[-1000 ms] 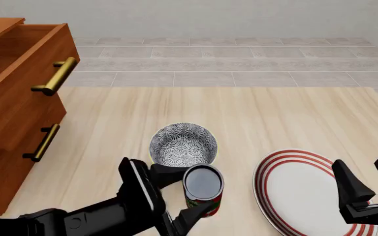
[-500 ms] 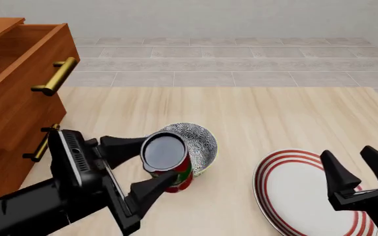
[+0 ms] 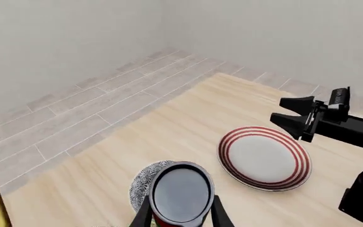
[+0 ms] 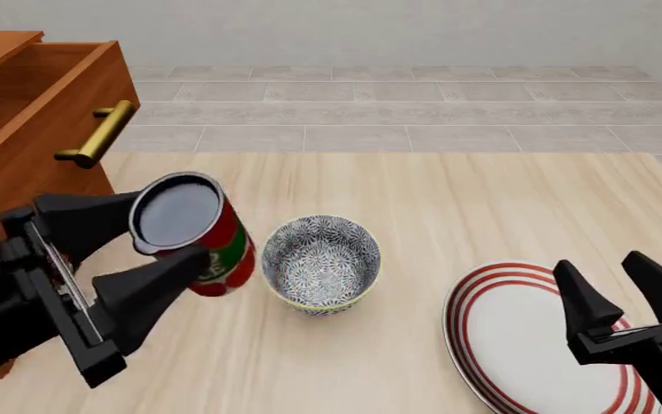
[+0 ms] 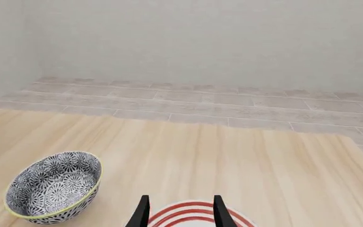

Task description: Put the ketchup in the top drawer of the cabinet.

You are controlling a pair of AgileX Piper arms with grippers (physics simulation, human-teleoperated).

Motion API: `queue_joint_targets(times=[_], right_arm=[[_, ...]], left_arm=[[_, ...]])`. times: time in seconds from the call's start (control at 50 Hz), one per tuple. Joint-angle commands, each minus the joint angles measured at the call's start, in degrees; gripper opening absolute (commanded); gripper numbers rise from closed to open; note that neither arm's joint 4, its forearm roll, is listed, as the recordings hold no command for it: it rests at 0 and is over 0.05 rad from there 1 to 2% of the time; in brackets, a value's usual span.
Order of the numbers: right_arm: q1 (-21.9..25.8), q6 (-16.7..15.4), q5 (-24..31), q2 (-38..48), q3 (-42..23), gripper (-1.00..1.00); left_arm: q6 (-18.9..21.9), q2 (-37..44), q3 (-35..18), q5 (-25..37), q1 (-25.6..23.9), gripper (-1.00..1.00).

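Ketchup [image 4: 193, 237]: riding clear of the table, pinched in the left gripper [image 4: 135, 250], just left of the bowl [image 4: 321, 263] and right of the cabinet [image 4: 15, 172], below its open top drawer [image 4: 38, 112]. Right gripper [image 4: 613, 297]: hanging spread over the plate [image 4: 515, 336].

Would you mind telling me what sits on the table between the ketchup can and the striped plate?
In the front view, the grey patterned bowl stands between the ketchup, held in the left gripper, and the red-striped plate.
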Motion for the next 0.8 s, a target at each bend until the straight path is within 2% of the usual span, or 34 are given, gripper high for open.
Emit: queue_joint_targets(times=[0.02, 0.1, 0.18, 0.24, 0.32, 0.46, 0.48, 0.52, 0.56, 0.58, 0.62, 0.8], right_arm=[[0.2, -0.2, 0.2, -0.5, 0.0, 1.00], [0.3, -0.3, 1.2, -1.7, 0.0, 1.00], [0.4, -0.3, 1.1, -1.6, 0.0, 1.00], [0.5, -0.3, 1.6, -2.2, 0.0, 1.00], [0.5, -0.3, 1.8, -2.4, 0.0, 1.00], [0.5, -0.3, 2.4, -3.1, 0.0, 1.00], [0.5, -0.3, 2.5, -3.3, 0.0, 1.00], [0.5, -0.2, 2.7, -3.5, 0.0, 1.00], [0.5, -0.2, 2.9, -3.8, 0.0, 1.00], [0.5, -0.1, 3.1, -3.9, 0.0, 1.00], [0.5, -0.1, 3.2, -4.1, 0.0, 1.00], [0.3, 0.0, 3.6, -4.5, 0.0, 1.00]], left_arm=[[-5.3, -6.0, -5.7, 10.3, 2.1, -1.00], [-3.1, -8.9, -6.6, 13.3, 4.5, -1.00], [-6.4, -11.5, -8.1, 16.7, 3.5, -1.00], [-6.2, -12.4, -9.6, 19.6, 5.4, -1.00], [-3.4, -13.8, -13.6, 24.4, 6.7, -1.00], [-2.4, -13.6, -20.9, 31.2, 7.9, -1.00], [-3.7, -13.1, -22.8, 33.0, 9.8, -1.00], [-6.3, -12.0, -24.6, 34.7, 10.5, -1.00], [-3.6, -10.7, -25.7, 36.4, 10.7, -1.00], [-5.4, -11.1, -27.5, 37.3, 11.6, -1.00], [-3.3, -10.6, -28.9, 38.6, 12.9, -1.00], [-0.9, -8.7, -34.6, 42.8, 18.2, -1.00]])
